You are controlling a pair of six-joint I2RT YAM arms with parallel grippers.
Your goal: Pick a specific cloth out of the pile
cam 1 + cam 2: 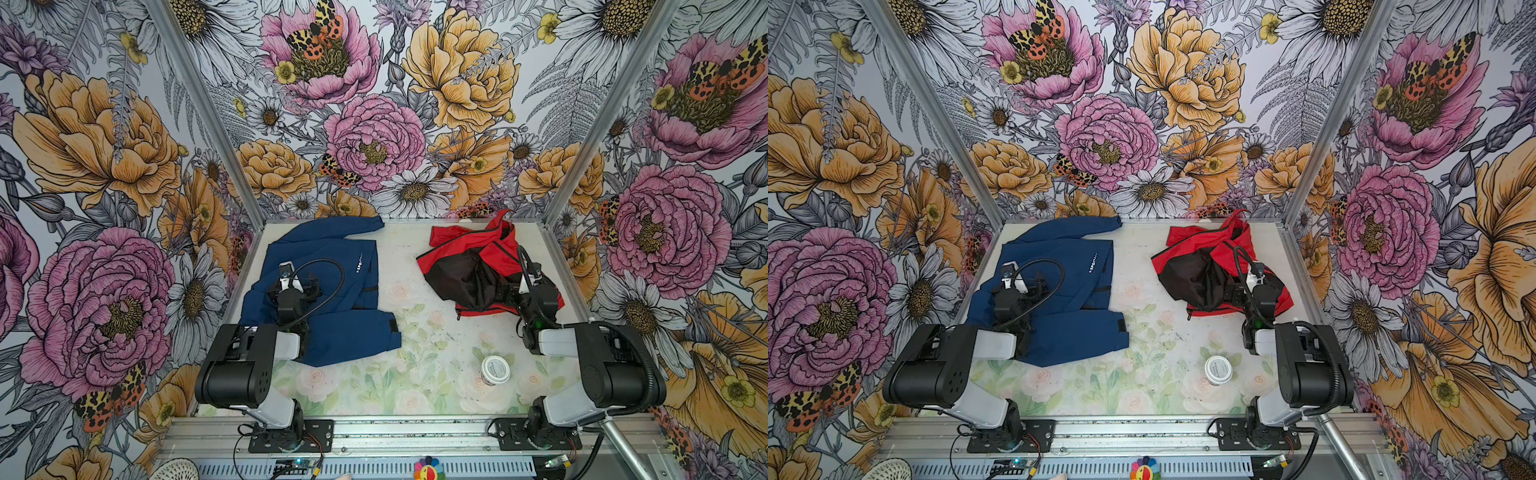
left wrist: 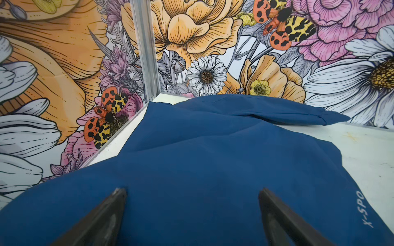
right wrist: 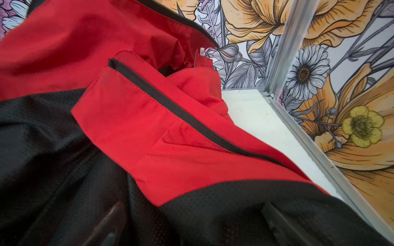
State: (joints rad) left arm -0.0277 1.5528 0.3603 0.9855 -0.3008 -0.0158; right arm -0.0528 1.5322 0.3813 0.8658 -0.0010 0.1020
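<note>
Nearest to me on the pale flower-printed table (image 1: 419, 374) stands a small white-lidded jar (image 1: 495, 369), on the right side and apart from both garments.

Behind it, at the middle depth, my two arms are over the clothes. The left gripper (image 2: 193, 215) is above the dark blue soft-shell jacket (image 1: 332, 291); in the left wrist view its two black fingers (image 2: 106, 215) stand wide apart with only smooth blue fabric between them, and nothing is held. The right gripper (image 3: 191, 225) is low over the red jacket with black mesh lining (image 1: 469, 266); its fingers are also apart, above the mesh, and I cannot tell if they already press on it.

The two garments lie well apart, blue on the left and red on the right, both reaching to the far wall. There is no single pile now. This fits a separation already done, or two separate heaps from which I have to choose; the task sentence does not say which cloth is wanted.

If I grip, I think a raised fold is better than flat cloth: the red collar flap with the black zipper (image 3: 191, 119) gives a good ridge. The mesh is thin and can snag on the fingertips, so I would close slowly and lift straight up.
</note>
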